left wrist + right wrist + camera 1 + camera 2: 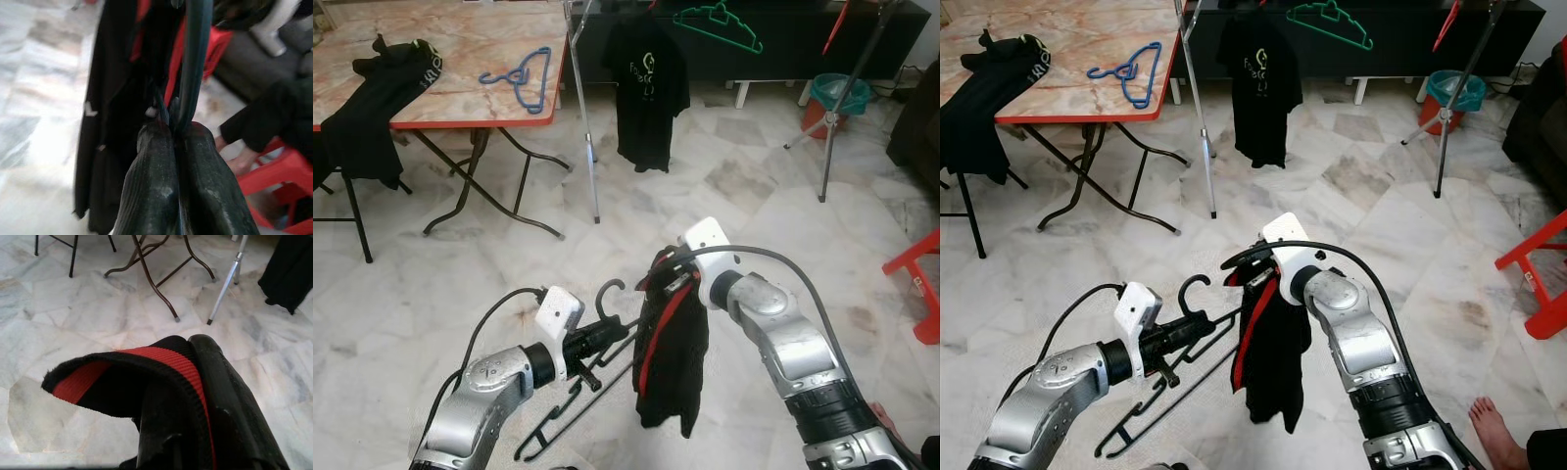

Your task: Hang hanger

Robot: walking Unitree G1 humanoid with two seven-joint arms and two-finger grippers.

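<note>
Black wire hanger [576, 392], hook up, hangs low over marble floor [431, 294] btwn both arms. Left gripper [607, 335] clamped tight on its neck. Right gripper [668, 279] pinched shut on black shirt [671, 362] w/ red trim, just beside hanger.

The black garment [671, 362] hangs down from the right hand [668, 279], held between its fingers.
</note>
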